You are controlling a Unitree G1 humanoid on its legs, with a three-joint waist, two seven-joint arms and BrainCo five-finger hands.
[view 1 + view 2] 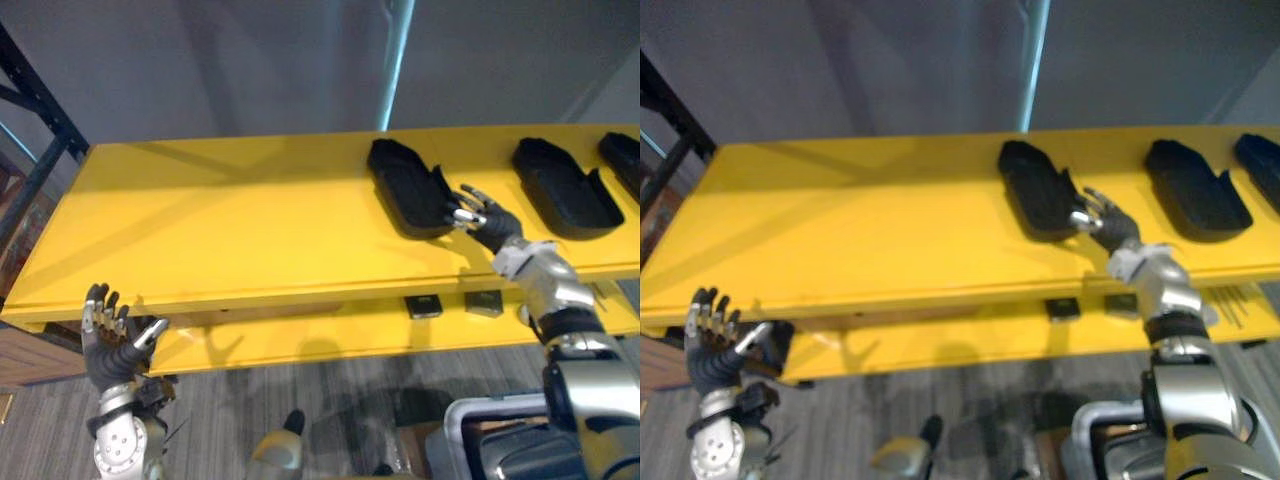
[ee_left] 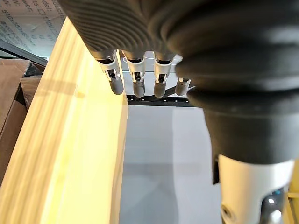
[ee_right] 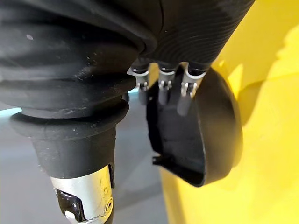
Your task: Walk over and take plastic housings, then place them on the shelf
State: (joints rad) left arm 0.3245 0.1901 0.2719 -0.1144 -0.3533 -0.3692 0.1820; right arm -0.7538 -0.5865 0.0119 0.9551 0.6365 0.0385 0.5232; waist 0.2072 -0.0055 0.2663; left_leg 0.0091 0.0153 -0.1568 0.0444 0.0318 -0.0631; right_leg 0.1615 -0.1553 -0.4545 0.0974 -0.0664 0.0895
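A black plastic housing (image 1: 408,185) lies hollow side up on the yellow shelf (image 1: 230,220), right of its middle. My right hand (image 1: 490,222) reaches over the shelf's front edge, open, with its straight fingertips (image 3: 161,91) at the housing's (image 3: 210,135) near end. Two more black housings (image 1: 563,185) (image 1: 625,160) lie further right on the same shelf. Low on the left, my left hand (image 1: 112,345) is raised in front of the shelf's front edge (image 2: 70,140), open and holding nothing.
Under the top board a lower yellow shelf (image 1: 330,335) carries two small dark parts (image 1: 423,306) (image 1: 484,303). A dark rack upright (image 1: 40,110) stands at the left end. A grey bin (image 1: 470,440) sits on the floor at bottom right.
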